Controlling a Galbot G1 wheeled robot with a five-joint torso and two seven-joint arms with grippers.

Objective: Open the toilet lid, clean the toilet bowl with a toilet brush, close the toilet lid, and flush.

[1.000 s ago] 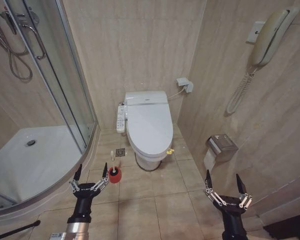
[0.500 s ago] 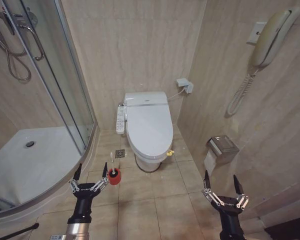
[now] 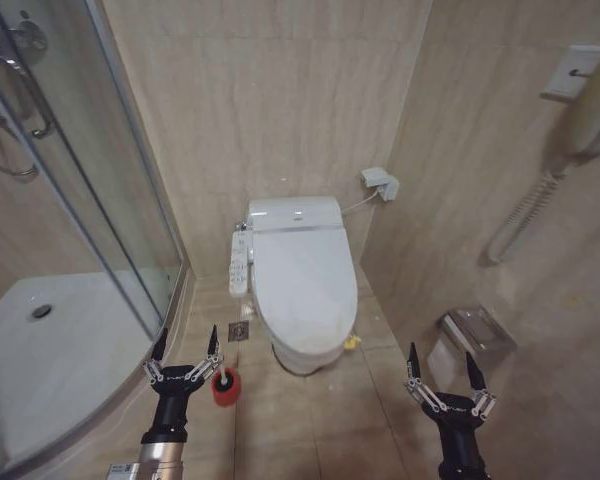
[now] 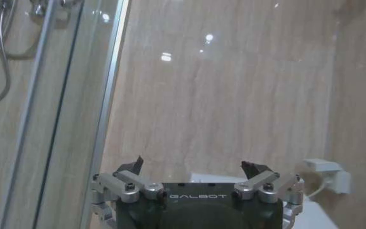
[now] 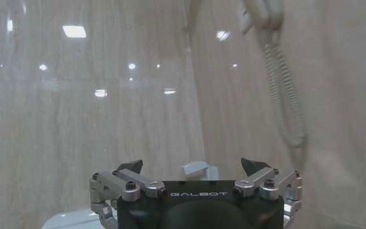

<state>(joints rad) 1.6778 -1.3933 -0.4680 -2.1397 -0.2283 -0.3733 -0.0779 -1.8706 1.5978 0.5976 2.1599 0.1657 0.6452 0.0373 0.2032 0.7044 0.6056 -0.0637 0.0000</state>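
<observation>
Currently the lid (image 3: 302,277) is down, hiding the bowl. Left gripper (image 3: 185,352), fingers spread, partly covers the brush (image 3: 223,385); right gripper (image 3: 442,372), at 5 o'clock, likewise spread.

Beige tiled walls (image 3: 280,110), glass shower enclosure (image 3: 90,200).

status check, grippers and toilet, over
Left gripper open, empty, above the brush. Right gripper open, empty, low right. Lid shut. Only the brush between grippers and toilet.

"GALBOT" in white on the left claw (image 4: 192,168) body, the same word on the right claw (image 5: 192,167) body
</observation>
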